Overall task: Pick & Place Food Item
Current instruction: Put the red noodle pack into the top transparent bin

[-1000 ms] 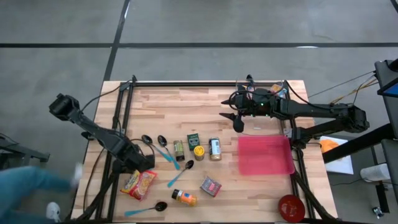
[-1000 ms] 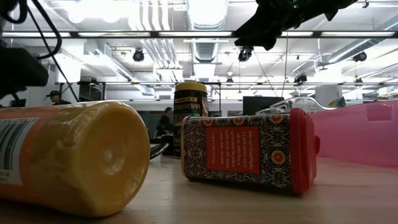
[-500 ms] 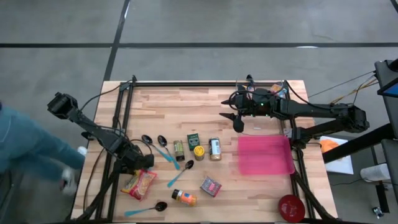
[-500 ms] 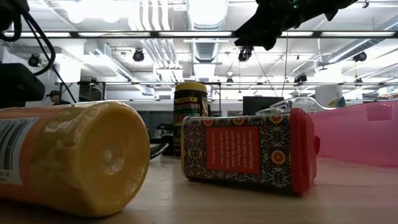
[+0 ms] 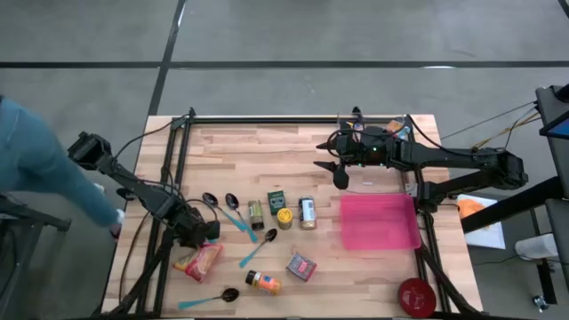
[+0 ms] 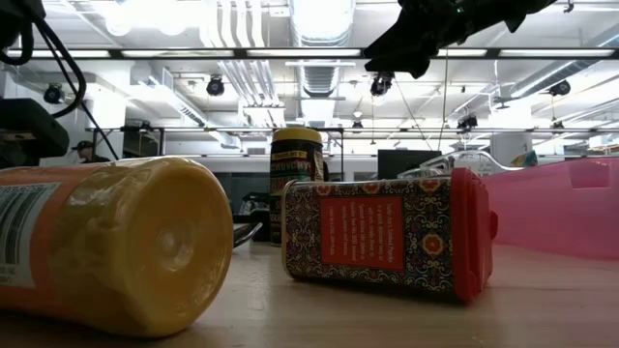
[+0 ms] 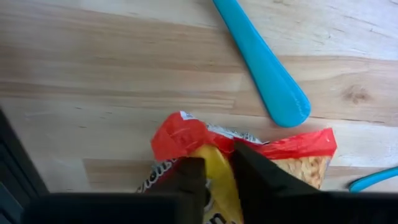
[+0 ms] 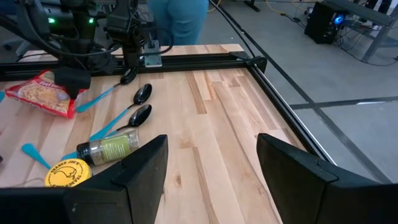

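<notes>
The left hand (image 5: 201,238) is low over the near left part of the tabletop (image 5: 267,151), its fingers (image 7: 186,177) clamped on the top edge of the red and yellow snack packet (image 5: 199,261). The right hand (image 5: 339,171) waits above the far side, fingers apart, with the pink tray (image 5: 380,222) nearby

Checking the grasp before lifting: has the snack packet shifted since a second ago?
Yes. The snack packet looks squeezed narrower beside the table's left rail, pinched by the left gripper.
</notes>
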